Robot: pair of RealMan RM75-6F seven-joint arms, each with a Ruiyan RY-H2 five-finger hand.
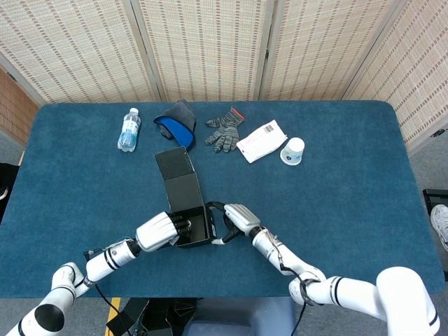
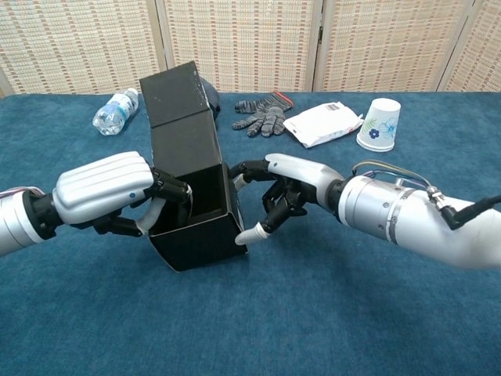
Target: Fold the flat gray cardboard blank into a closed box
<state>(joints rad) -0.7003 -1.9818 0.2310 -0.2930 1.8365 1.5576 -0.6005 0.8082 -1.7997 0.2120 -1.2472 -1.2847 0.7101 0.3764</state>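
box [image 2: 196, 211] is seen partly formed, tilted, mouth open upward, near table edge | left hand [image 2: 106, 188] is curled over its left wall, fingers hooked inside | right hand [image 2: 286, 196] is pressed on its right wall, fingers bent | lid flap [image 2: 174, 95] is raised beyond box, long axis running away | glove [image 2: 264, 113], packet [image 2: 325, 123], cup [image 2: 380, 123], bottle [image 2: 113, 110] lie far beyond box, well apart

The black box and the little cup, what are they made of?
The box looks like thin matte cardboard: flat panels bent at creases, held by the left hand and right hand. The upside-down cup seems to be paper, white with printed blue marks.
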